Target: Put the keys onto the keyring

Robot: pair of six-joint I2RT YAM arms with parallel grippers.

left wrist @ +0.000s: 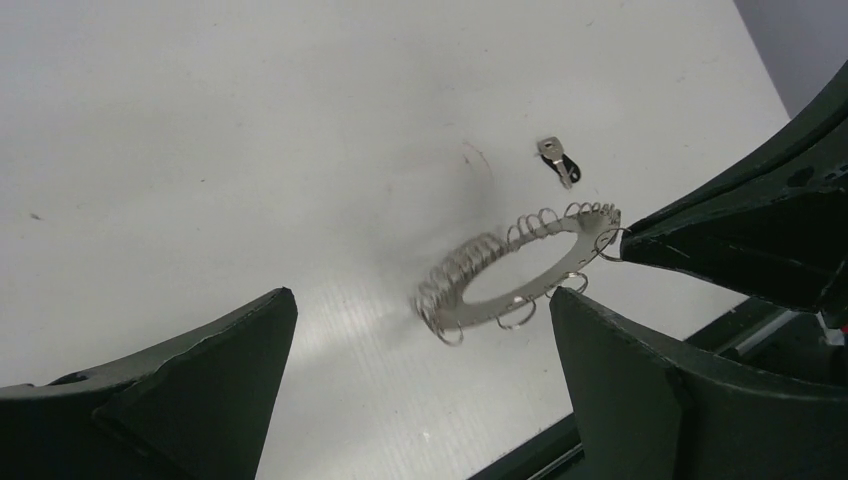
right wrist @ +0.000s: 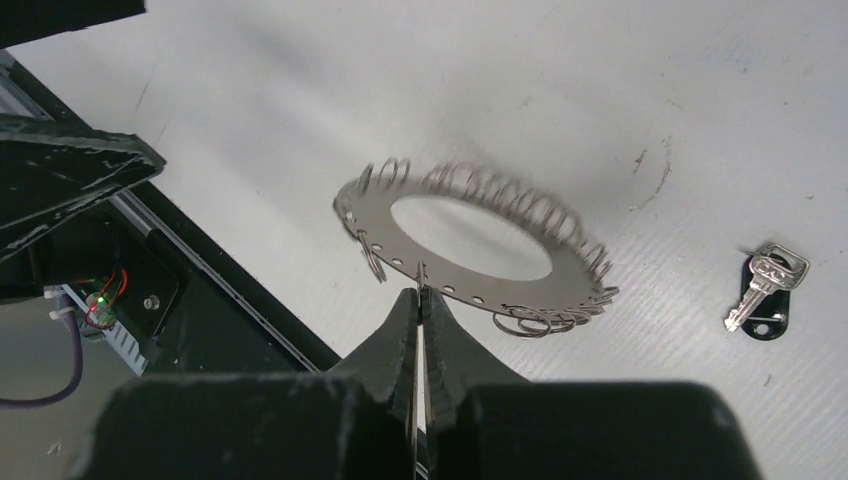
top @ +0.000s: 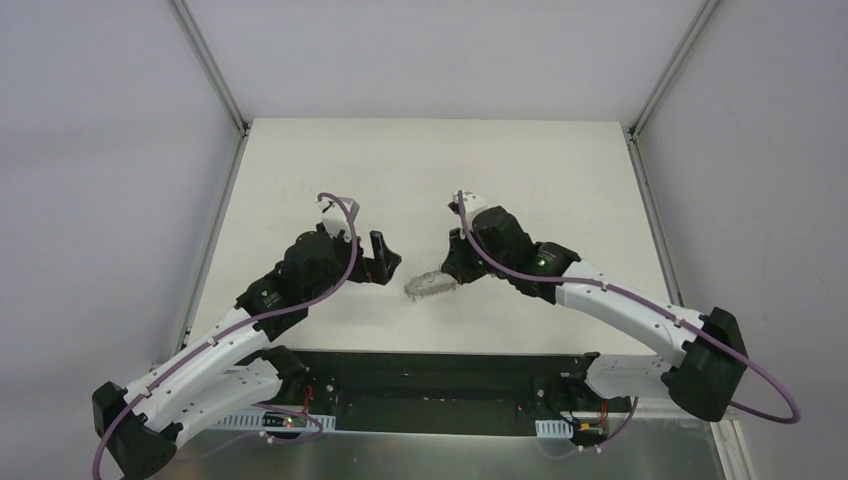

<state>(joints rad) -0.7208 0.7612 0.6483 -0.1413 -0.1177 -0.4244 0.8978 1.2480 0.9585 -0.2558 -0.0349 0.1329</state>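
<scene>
From above, your right gripper (top: 452, 278) is pinched tight on the keyring (top: 430, 285), which stretches roughly 8 to 2 o'clock. The left gripper (top: 385, 257) sits at its 9 o'clock, spread wide and empty.

In the left wrist view the keyring tilts, its 2 o'clock end higher.

In the right wrist view the key (right wrist: 765, 290) lies flat at the keyring's 3 o'clock, running 1 to 7. That thin rim pinch may slip, and a flat key resists grasping.
</scene>
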